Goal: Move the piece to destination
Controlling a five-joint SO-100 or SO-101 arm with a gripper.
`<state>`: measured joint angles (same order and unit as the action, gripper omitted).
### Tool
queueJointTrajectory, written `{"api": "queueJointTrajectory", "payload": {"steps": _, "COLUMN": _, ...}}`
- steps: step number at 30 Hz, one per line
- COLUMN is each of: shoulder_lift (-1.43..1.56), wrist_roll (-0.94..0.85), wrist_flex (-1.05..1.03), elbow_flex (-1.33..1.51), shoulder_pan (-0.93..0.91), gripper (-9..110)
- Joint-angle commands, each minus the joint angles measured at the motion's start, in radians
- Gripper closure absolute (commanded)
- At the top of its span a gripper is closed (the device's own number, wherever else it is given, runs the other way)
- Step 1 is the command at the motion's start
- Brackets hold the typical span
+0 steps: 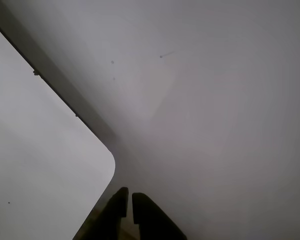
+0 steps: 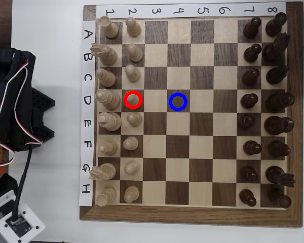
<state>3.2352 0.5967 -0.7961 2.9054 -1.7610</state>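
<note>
Nothing done yet — the pawn (image 2: 134, 100) stands in its red-ringed square, the blue-ringed square (image 2: 178, 102) is bare, and my claw (image 1: 129, 200) hangs nearly closed and empty, off the chessboard (image 2: 294, 121).

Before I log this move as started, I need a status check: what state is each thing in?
piece: upright on the red-ringed square, untouched.
destination: blue-ringed dark square, empty.
gripper: nearly shut, holding nothing, off the board.
chessboard: remaining pieces upright in their starting rows.
</note>
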Motion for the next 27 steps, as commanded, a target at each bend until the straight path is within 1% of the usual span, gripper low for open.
{"api": "queueJointTrajectory", "payload": {"steps": 1, "shoulder_lift": -0.052, "wrist_roll": 0.015, "wrist_flex": 0.023, "elbow_flex": -0.112, "shoulder_pan": -0.014, "gripper": 101}}
{"api": "queueJointTrajectory", "payload": {"steps": 6, "shoulder_lift": -0.186, "wrist_roll": 0.083, "wrist_flex": -0.038, "elbow_flex": -0.324, "shoulder_pan": 0.003, "gripper": 101}}
{"api": "queueJointTrajectory", "payload": {"steps": 9, "shoulder_lift": -0.249, "wrist_roll": 0.164, "wrist_flex": -0.094, "elbow_flex": -0.483, "shoulder_pan": 0.046, "gripper": 101}}
{"api": "queueJointTrajectory", "payload": {"steps": 15, "shoulder_lift": -0.324, "wrist_roll": 0.298, "wrist_flex": -0.215, "elbow_flex": -0.798, "shoulder_pan": 0.227, "gripper": 101}}
{"api": "queueJointTrajectory", "payload": {"steps": 22, "shoulder_lift": -0.387, "wrist_roll": 0.396, "wrist_flex": -0.311, "elbow_flex": -1.118, "shoulder_pan": 0.353, "gripper": 101}}
{"api": "queueJointTrajectory", "payload": {"steps": 27, "shoulder_lift": -0.426, "wrist_roll": 0.472, "wrist_flex": -0.410, "elbow_flex": -1.322, "shoulder_pan": 0.497, "gripper": 101}}
